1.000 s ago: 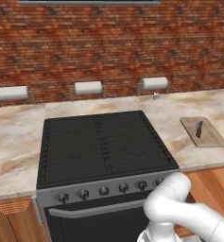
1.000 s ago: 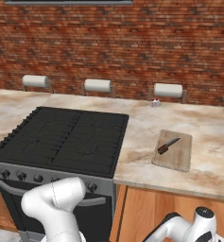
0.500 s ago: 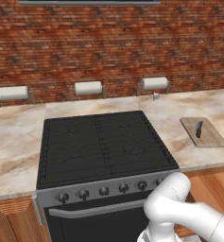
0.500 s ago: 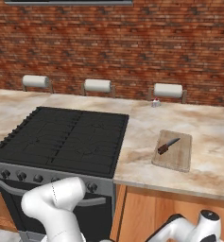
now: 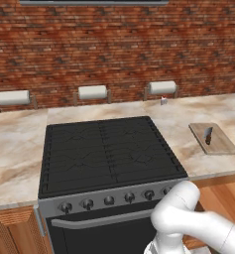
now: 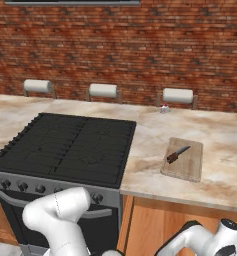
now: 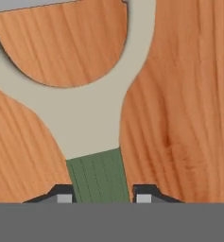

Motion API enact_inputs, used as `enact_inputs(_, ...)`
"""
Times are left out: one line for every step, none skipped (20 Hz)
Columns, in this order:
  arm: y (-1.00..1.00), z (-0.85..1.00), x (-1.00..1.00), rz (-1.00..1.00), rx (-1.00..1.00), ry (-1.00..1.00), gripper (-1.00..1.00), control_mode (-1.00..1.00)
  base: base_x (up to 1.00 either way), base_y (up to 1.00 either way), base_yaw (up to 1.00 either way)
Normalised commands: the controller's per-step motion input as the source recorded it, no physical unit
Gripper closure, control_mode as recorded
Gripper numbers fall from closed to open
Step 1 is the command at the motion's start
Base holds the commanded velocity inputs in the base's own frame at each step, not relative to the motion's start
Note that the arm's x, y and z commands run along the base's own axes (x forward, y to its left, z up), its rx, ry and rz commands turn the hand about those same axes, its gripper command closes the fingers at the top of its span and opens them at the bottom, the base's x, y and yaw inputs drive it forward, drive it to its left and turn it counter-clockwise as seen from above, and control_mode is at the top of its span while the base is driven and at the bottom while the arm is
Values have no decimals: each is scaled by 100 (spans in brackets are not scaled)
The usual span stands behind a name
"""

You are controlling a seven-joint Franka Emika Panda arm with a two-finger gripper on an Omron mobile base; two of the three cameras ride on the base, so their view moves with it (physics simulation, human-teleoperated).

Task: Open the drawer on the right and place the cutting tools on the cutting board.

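Smooth white rounded arm (image 5: 188, 221) w/ small dark finger tips (image 7: 61, 194).

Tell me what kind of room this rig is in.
A rendered home kitchen, most likely: black gas stove set into a beige marbled countertop, light-tan wooden cutting board holding a dark knife, paper-towel rolls on a brick wall.

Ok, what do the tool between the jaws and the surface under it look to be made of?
The tool: a ribbed, matte green handle, probably plastic or rubber, and a smooth pale grey forked head that could be metal or plastic. The surface under it looks like orange-brown wood with clear grain streaks, likely the drawer's inside.
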Motion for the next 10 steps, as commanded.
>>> enact_inputs(4,100,-30,0,7,-3,100,-100,0,0,0)
enact_inputs(2,100,-36,0,7,-5,100,-100,0,0,0)
enact_inputs(1,100,-41,0,7,-6,100,-100,0,0,0)
enact_inputs(9,100,-49,0,7,-6,100,-100,0,0,0)
enact_inputs(14,100,-50,0,7,-5,100,-100,0,0,0)
enact_inputs(25,100,-51,0,5,-5,100,-100,0,0,0)
enact_inputs(34,100,-49,0,5,-3,100,-100,0,0,0)
enact_inputs(44,100,-46,0,3,-3,100,-100,0,0,0)
enact_inputs(57,100,-41,0,0,-3,100,-100,0,0,0)
enact_inputs(70,100,-39,0,0,-5,100,-100,0,0,0)
